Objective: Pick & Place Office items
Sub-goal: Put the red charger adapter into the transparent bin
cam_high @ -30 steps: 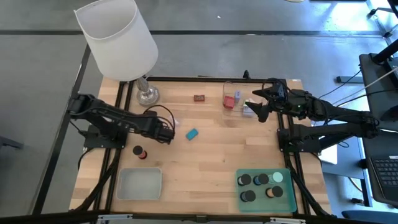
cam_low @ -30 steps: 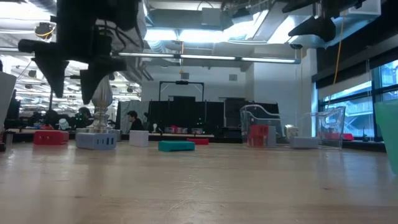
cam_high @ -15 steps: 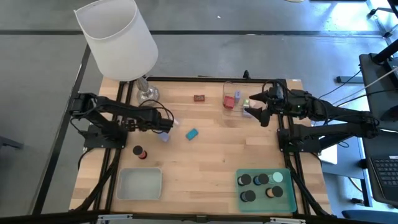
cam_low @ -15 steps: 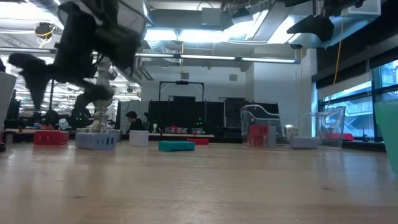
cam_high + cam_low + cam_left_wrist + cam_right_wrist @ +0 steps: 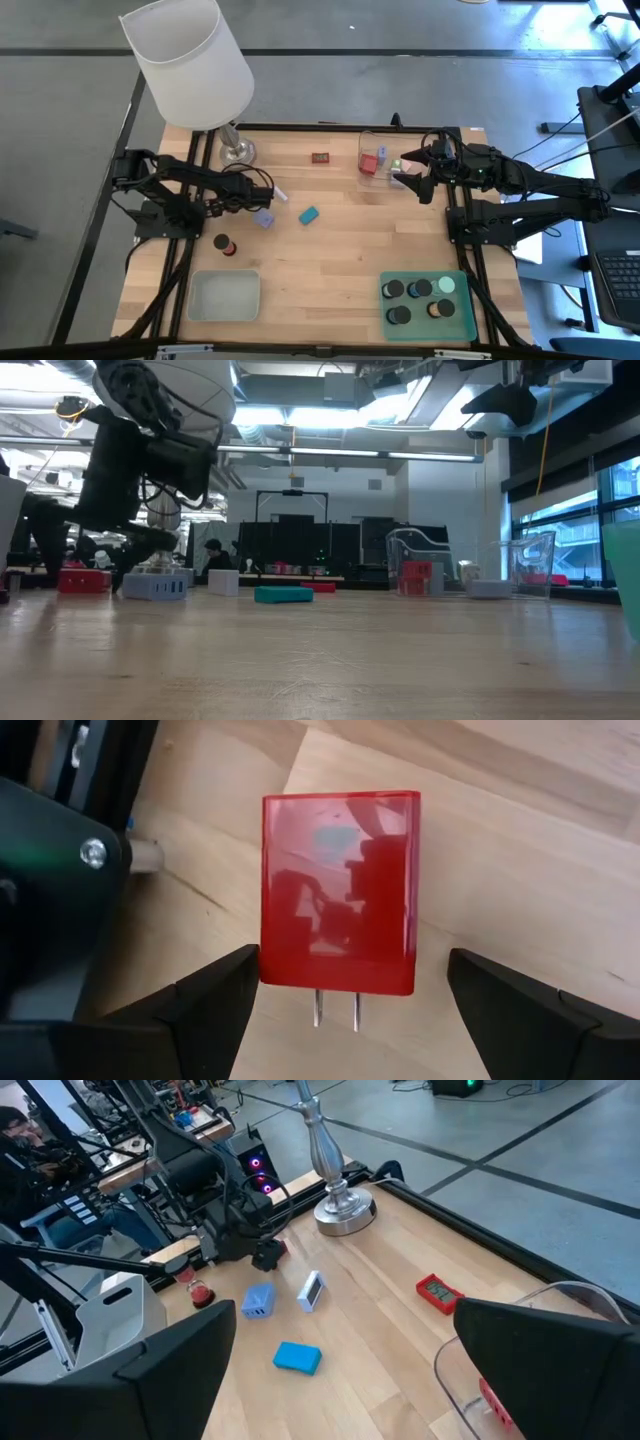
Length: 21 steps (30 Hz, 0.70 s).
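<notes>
Risk check: left end effector (image 5: 345, 995) is spread wide and empty, hanging low over a red plug block (image 5: 340, 890) lying flat on the counter (image 5: 330, 250), prongs pointing back toward the wrist. In the high view that spot sits left of centre, tucked under the arm near the counter's left edge, so the block itself is hidden there.

Failure modes I'd expect:
- Block is glossy with flat faces. If the fingers close off-centre, or catch the prongs instead of the body, it'll likely twist or squirt out.
- It looks close to the frame rail at the left, so a nudge could push it under the rail or off the edge.
- Lilac-blue block (image 5: 264, 218) and a small white piece (image 5: 279, 193) lie just right of the left end effector; a sweeping retract could knock them. Teal block (image 5: 308, 215) is further right, safer.
- Lamp base (image 5: 236, 153) stands just above the left arm; a high lift could clip it.

Right end effector (image 5: 412, 170) is also spread, empty, hovering beside the clear tray (image 5: 368, 140) at upper right.
</notes>
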{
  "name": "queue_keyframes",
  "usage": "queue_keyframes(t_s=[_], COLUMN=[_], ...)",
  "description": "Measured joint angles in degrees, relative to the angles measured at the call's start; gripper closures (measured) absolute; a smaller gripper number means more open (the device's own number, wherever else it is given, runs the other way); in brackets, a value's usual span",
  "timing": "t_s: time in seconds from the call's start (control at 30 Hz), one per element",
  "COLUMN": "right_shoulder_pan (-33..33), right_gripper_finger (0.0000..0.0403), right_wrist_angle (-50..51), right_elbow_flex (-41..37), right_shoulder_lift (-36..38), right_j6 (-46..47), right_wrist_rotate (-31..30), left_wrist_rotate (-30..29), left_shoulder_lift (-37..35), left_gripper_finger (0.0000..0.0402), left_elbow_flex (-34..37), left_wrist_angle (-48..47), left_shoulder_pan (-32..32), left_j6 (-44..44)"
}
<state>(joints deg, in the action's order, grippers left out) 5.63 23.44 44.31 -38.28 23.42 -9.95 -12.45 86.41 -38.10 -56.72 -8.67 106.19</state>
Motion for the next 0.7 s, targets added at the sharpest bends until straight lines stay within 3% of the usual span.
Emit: queue_keyframes(t_s=[0.43,0.7], right_shoulder_pan=[0.0,0.0], right_gripper_finger=[0.0025,0.0025], right_wrist_angle=[-0.04,-0.04], right_elbow_flex=[0.0,0.0], right_shoulder_lift=[0.0,0.0], right_j6=[0.04,1.64], right_wrist_rotate=[-0.1,0.43], left_wrist_rotate=[-10.56,-8.25], left_shoulder_lift=[0.37,0.33], left_gripper_finger=[0.0084,0.0156], left_elbow_flex=[0.65,0.54], left_wrist_angle=[1.55,3.31], left_shoulder_pan=[-2.07,-4.11], left_j6=[0.81,0.7])
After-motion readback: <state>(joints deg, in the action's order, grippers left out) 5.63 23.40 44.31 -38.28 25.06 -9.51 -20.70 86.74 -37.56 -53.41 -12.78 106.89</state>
